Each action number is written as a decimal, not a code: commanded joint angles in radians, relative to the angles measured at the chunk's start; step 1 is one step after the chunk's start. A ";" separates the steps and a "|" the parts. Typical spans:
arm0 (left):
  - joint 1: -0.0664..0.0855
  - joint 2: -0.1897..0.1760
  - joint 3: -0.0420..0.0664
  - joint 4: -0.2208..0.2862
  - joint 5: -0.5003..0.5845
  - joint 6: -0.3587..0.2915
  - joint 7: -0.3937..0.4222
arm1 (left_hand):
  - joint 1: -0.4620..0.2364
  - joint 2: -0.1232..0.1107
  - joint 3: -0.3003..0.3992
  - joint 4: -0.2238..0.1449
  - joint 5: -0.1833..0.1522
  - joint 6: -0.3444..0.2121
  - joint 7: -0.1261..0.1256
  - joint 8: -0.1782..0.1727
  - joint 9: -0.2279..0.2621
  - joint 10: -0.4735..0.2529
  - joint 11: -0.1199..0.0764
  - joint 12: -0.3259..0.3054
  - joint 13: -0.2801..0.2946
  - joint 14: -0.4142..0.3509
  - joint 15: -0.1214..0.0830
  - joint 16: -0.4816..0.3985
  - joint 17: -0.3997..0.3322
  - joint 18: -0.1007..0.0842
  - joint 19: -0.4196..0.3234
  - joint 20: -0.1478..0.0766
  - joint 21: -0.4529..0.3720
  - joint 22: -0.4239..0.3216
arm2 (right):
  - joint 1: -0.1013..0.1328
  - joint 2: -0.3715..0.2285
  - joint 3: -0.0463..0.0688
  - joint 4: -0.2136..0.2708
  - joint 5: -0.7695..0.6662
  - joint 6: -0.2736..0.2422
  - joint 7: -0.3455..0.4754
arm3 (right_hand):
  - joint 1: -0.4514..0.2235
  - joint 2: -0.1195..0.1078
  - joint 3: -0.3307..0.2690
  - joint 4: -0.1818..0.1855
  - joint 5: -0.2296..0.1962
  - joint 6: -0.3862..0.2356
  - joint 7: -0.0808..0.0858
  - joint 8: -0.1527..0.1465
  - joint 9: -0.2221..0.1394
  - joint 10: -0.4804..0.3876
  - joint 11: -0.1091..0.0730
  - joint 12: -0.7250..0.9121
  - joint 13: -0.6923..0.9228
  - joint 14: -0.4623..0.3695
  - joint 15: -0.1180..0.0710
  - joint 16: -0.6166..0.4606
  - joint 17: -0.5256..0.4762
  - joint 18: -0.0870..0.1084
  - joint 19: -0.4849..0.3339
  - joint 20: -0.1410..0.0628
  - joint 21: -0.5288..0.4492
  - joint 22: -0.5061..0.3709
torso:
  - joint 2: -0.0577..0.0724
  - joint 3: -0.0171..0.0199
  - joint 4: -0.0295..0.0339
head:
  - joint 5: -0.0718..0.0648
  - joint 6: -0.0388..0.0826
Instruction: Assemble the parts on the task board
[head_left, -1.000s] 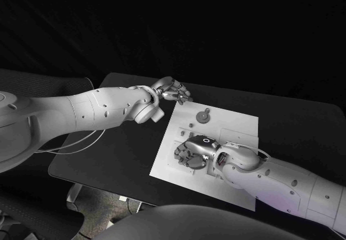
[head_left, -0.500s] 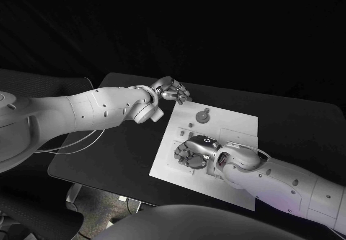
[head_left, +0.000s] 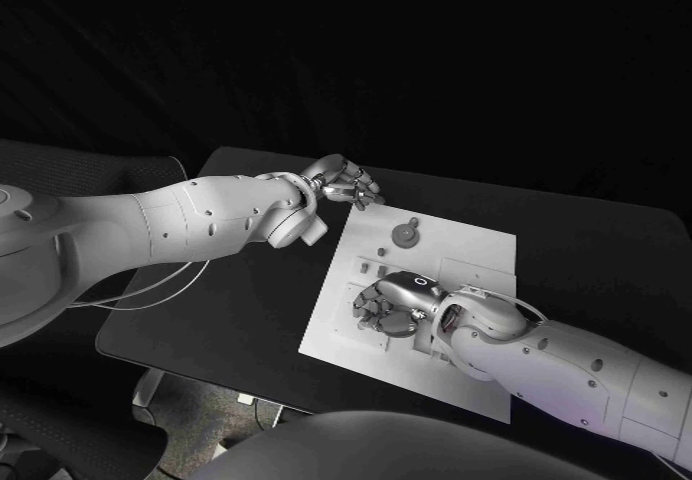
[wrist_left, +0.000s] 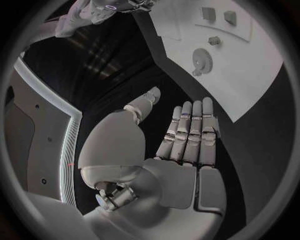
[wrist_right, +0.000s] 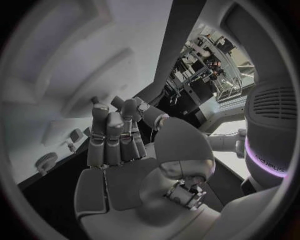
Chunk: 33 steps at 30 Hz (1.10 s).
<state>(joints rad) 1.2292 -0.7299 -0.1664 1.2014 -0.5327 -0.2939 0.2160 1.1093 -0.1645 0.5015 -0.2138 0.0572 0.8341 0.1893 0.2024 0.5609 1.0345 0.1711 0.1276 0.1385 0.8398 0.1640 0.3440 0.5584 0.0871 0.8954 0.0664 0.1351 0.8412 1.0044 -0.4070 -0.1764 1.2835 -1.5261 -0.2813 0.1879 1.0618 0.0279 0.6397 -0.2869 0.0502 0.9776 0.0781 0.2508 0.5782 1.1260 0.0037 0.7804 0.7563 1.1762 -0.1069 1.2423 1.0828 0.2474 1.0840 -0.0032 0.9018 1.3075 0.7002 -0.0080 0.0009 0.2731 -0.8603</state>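
Task board (head_left: 469, 240) lies flat mid-tabletop (head_left: 253, 290). Right hand (head_left: 389, 303) is over the board's near-left area, fingers (wrist_right: 112, 137) curled down; whether they hold anything, I cannot tell. Left hand (head_left: 343, 182) hovers off the board's far-left corner, fingers (wrist_left: 190, 127) straight, close together, holding nothing.

Parts look small, rigid, light: probably smooth, easy to flick away. Best pinched at the sides with fingertips.

Count in the left wrist view: one round disc part (wrist_left: 201, 61), three small block parts (wrist_left: 214, 40). More may sit hidden under the right hand.
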 joint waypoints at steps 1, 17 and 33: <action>0.001 0.001 0.001 0.001 0.000 -0.005 0.011 | 0.002 0.009 0.001 0.000 -0.002 0.001 0.005 0.005 -0.001 0.006 -0.001 -0.006 -0.001 -0.001 0.003 -0.004 0.001 0.011 -0.004 0.000 -0.007 0.002 | -0.003 -0.002 -0.002 -0.003 0.014 0.007 -0.004 | -0.009 0.002 0.004 0.000 0.003 0.027 0.036 -0.001 0.000 0.002 0.000 -0.028 -0.011 -0.004 0.007 0.006 0.001 0.014 -0.006 0.003 0.004 0.018 | 0.000 0.0002 -0.0004 | 0.000 0.000; 0.001 0.001 0.001 -0.001 0.000 -0.004 0.010 | 0.002 0.009 0.001 0.000 -0.002 0.001 0.005 0.005 -0.002 0.006 -0.001 -0.007 -0.002 -0.001 0.003 -0.005 0.002 0.011 -0.005 0.000 -0.007 0.002 | -0.003 -0.007 -0.002 -0.005 0.044 0.025 0.003 | -0.016 0.010 0.003 0.002 0.003 0.008 0.053 -0.013 -0.015 -0.060 0.022 -0.102 -0.015 -0.043 0.028 0.013 0.002 0.014 -0.038 0.018 0.000 0.018 | 0.000 -0.0001 0.0001 | -0.001 0.000; 0.001 0.000 0.001 -0.003 0.000 -0.004 0.007 | 0.001 0.008 0.000 0.001 -0.002 0.000 0.006 0.004 -0.002 0.006 -0.001 -0.007 -0.002 -0.001 0.003 -0.005 0.002 0.011 -0.004 0.000 -0.007 0.003 | -0.003 -0.021 -0.002 0.014 0.131 0.045 0.041 | -0.027 0.025 0.011 0.003 0.003 0.000 0.064 -0.005 -0.029 -0.038 0.048 -0.332 -0.156 -0.032 0.051 0.021 -0.035 0.014 -0.033 0.017 0.015 0.017 | 0.000 -0.0005 0.0006 | 0.002 0.000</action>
<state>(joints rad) 1.2294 -0.7307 -0.1664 1.1969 -0.5328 -0.2940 0.2147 1.1093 -0.1645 0.5015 -0.2138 0.0572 0.8341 0.1893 0.2024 0.5602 1.0345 0.1711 0.1234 0.1378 0.8398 0.1639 0.3440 0.5591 0.0778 0.8954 0.0664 0.1312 0.8427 1.0025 -0.4268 -0.1782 1.2931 -1.4342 -0.2606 0.2016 1.0423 0.0476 0.6435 -0.2826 0.0502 0.9526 0.1088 0.2348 0.5491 1.0935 0.0400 0.5408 0.6031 1.1432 -0.0588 1.2606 1.0488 0.2476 1.0476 0.0195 0.9120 1.3074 0.7001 -0.0084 0.0014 0.2736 -0.8599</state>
